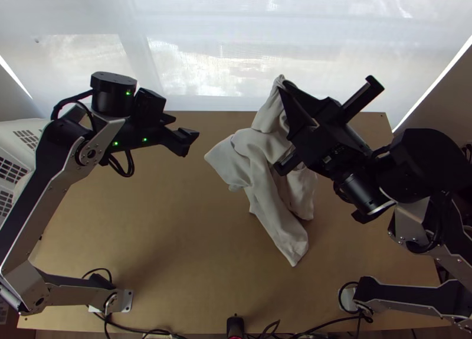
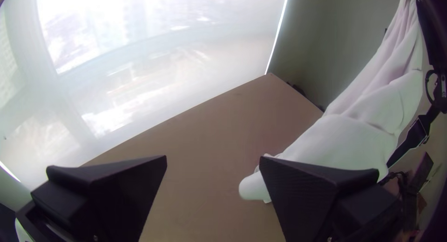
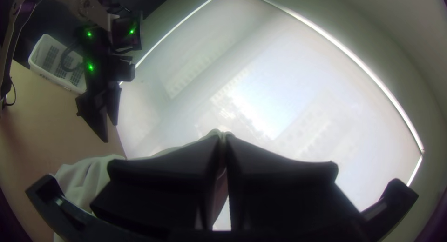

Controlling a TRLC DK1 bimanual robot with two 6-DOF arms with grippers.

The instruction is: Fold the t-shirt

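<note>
Clearly, the right gripper (image 1: 283,88) is clenching a pinch of the pale t-shirt (image 1: 260,157) near the upper middle of the top view, its fingers pressing together. The left gripper (image 1: 182,130) is hovering at upper left, fingers standing wide apart and grasping nothing. From the right gripper the t-shirt is hanging bunched and creased, one narrow end trailing toward the lower middle of the frame.

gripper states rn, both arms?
Left gripper: open, nothing between its fingers.
Right gripper: closed on a bunched bit of the t-shirt, the rest hanging below.
</note>
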